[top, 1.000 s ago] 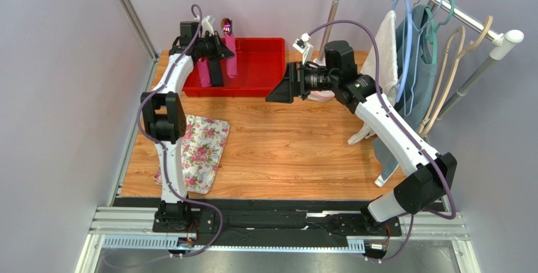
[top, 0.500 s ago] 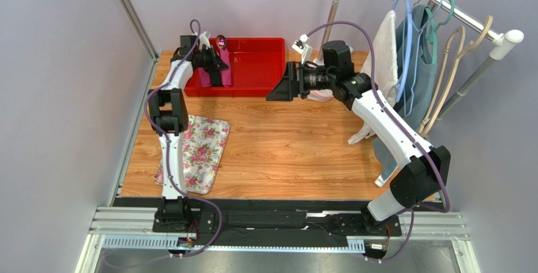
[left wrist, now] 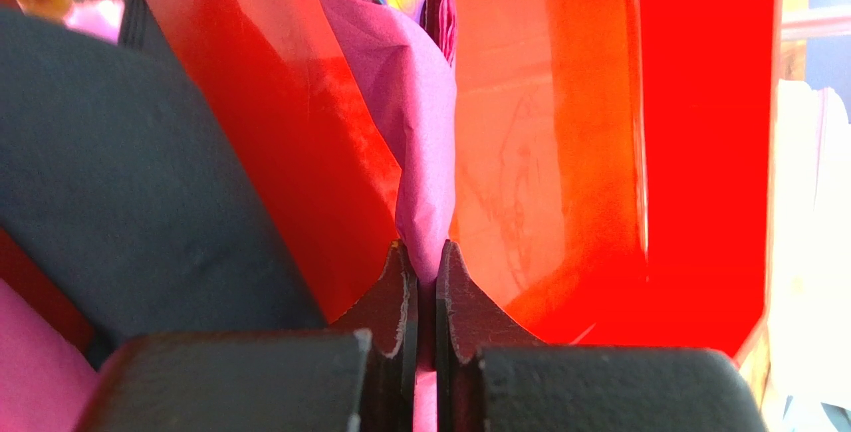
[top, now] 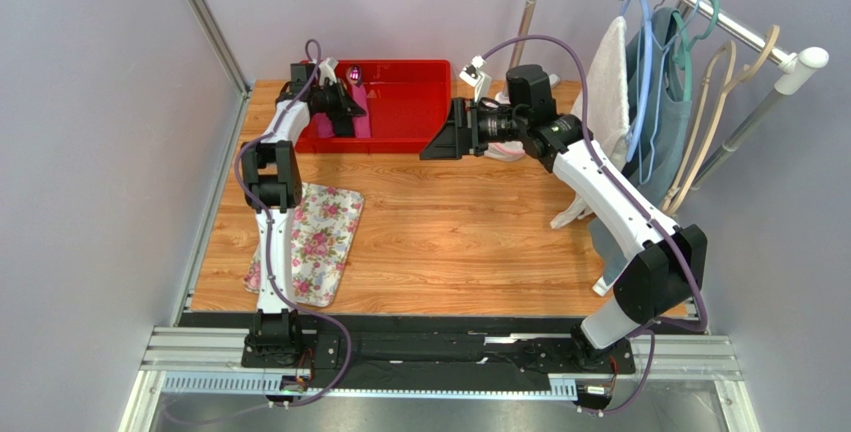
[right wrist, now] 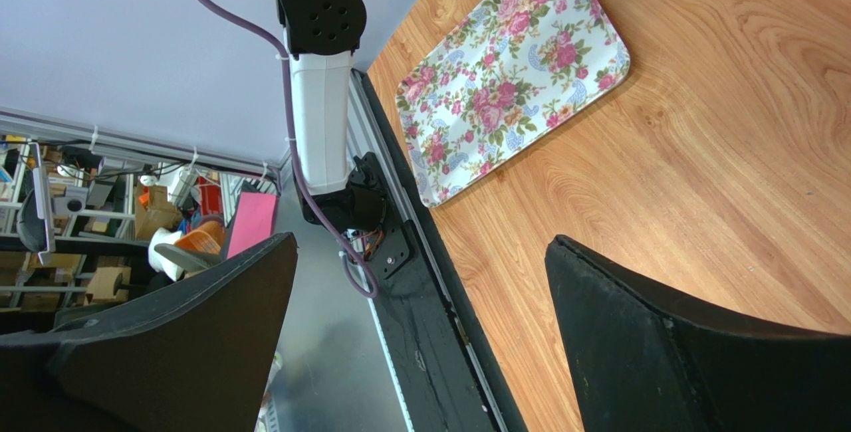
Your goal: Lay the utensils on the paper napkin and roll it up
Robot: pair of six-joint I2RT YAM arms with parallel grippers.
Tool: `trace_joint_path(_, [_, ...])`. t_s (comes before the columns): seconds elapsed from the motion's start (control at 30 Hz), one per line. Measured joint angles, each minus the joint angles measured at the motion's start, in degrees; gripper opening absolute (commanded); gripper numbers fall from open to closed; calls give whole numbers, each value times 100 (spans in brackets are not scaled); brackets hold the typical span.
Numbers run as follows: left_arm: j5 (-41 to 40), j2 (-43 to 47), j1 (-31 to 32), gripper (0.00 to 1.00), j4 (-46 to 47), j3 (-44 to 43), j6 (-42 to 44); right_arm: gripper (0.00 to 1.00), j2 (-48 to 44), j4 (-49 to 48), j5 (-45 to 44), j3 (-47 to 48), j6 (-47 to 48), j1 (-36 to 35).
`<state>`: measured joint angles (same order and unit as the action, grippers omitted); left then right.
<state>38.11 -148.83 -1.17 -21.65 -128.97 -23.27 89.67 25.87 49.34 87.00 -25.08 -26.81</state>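
Paper napkin [left wrist: 425,153]: looked rolled up already around the utensils [top: 356,73], with shiny purple-tinted heads poking out of the top end. Judged both the placing and rolling steps done. Spotted nothing flat or unrolled anywhere. Found the roll held front to back inside the red bin [top: 410,65], at its left end, just beside a black napkin roll [left wrist: 130,173]. Noted a pink patch at the wrist view's lower left, maybe another roll, too cropped to tell. Guessed what was left: set the roll down in the bin, let go, pull the arm out. Couldn't tell whether the roll's bottom touched the bin floor.

Left hand [left wrist: 426,258]: clamped on the lower end of the napkin roll, fingers almost together with only thin pink paper pinched between the tips. Saw the roll extending straight up from the tips in the wrist view, with red bin walls close on either side. Flagged a risk of the thin paper loosening on release.

Right hand [top: 444,140]: fingers wide apart, gripping nothing. Hovered over the surface [top: 469,233] near the bin's right front corner, well apart from the roll. Caught only the bare wooden surface and a floral-print tray [right wrist: 509,73] in its wrist view, no task items.
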Motion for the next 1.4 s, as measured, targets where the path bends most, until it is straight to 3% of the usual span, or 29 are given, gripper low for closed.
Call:
trace_joint_path(1.07, [-409, -332, 50, 9, -852, -734, -133, 100, 330, -4, 94, 50, -254, 63])
trace_joint_path(1.23, [-518, -374, 68, 22, -1003, -844, -133, 100, 332, -4, 120, 50, -273, 63])
trace_joint_path(1.4, [-660, -409, 74, 29, -1075, -848, -92, 100, 332, -4, 133, 50, -282, 63])
